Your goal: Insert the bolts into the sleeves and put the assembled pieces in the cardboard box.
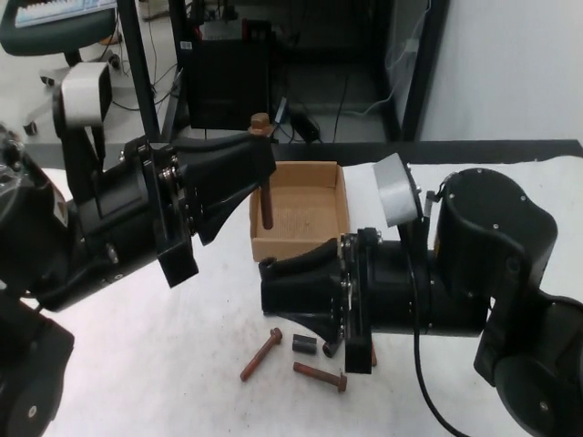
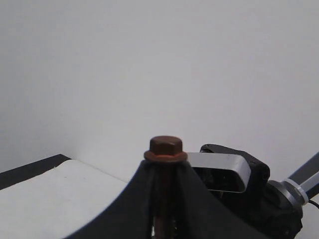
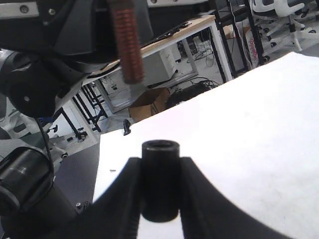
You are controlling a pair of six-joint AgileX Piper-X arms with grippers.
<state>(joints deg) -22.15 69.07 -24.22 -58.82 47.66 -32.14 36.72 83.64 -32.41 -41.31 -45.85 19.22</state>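
Though partly under right hand (image 1: 267, 267), spare sleeves (image 1: 303, 344), bolts (image 1: 261, 354).

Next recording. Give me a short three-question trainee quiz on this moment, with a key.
1. True or false: the left end effector holds a bolt with its head up.
2. The right end effector grips: A) a black sleeve B) a wrench C) nothing.
3. In the high view, which container stands beyond the held bolt?
Key: 1 true; 2 A; 3 the cardboard box.
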